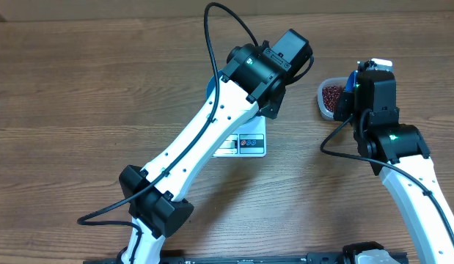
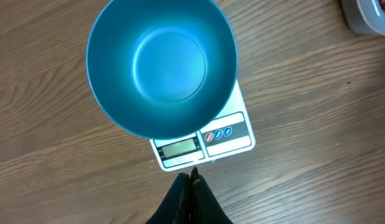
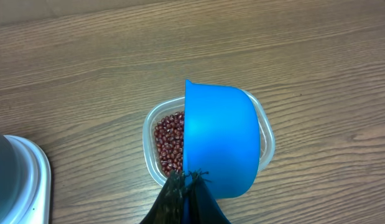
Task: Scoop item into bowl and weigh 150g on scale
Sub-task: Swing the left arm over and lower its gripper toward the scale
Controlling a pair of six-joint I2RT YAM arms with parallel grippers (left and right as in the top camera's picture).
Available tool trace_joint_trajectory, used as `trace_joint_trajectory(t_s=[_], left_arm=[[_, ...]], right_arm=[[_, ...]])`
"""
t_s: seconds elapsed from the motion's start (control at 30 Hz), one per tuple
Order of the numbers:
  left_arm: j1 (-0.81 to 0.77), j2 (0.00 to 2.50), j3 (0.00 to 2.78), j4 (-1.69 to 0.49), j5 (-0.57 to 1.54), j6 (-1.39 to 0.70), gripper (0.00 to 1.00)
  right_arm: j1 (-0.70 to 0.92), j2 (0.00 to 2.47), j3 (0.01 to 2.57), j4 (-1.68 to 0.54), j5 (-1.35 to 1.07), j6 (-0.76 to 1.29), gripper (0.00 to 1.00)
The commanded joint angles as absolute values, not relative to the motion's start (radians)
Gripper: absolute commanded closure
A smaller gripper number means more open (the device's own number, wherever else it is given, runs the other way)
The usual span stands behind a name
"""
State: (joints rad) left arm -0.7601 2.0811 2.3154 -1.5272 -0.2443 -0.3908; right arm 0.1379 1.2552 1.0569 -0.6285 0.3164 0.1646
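Observation:
The deep blue bowl [image 2: 161, 65] stands on the white scale [image 2: 232, 134], and its inside shows only bare blue. My left gripper [image 2: 192, 177] hovers in front of the scale's display, shut with nothing between its fingers. In the overhead view the left arm covers most of the bowl, while the scale [image 1: 249, 144] shows below it. Dark red-brown beans [image 3: 170, 140] lie in a clear plastic tub [image 3: 148, 134]. My right gripper [image 3: 191, 177] is shut on the handle of a small blue scoop [image 3: 220, 140]. The scoop sits over the tub's right part, its outer side toward the camera.
The tub of beans [image 1: 331, 95] stands on the wooden table to the right of the scale, just ahead of the right arm's wrist [image 1: 375, 84]. The scale's corner [image 3: 21, 180] shows left of the tub. Black cables hang from both arms.

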Motion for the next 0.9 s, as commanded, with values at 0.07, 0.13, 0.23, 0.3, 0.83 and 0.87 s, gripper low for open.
trace_joint_trajectory(t_s=[0.07,0.13,0.23,0.3,0.83,0.87], left_arm=[[-0.774,2.042,2.309,-1.533,-0.294,-0.42,0.95],[-0.775,2.024,2.309,-1.534,-0.298,-0.424,0.95],[-0.776,1.988,2.309,-1.544,-0.3,-0.418,0.95],[-0.776,1.945,2.308,-1.566,-0.324,-0.415,0.95],[-0.79,1.584,1.588,-1.143,-0.234,-0.434,0.95],[-0.792,1.574,1.544,-1.107,-0.235,-0.434,0.95]], right_arm=[[0.135,1.253,1.088,-0.62,0.312,0.178,0.96],[0.135,1.253,1.088,-0.619,0.312,0.178,0.96],[0.135,1.253,1.088,-0.619,0.311,0.178,0.96],[0.135,1.253,1.088,-0.619,0.305,0.178,0.96],[0.135,1.253,1.088,-0.616,0.268,0.186,0.96],[0.135,1.253,1.088,-0.616,0.268,0.186,0.96]])
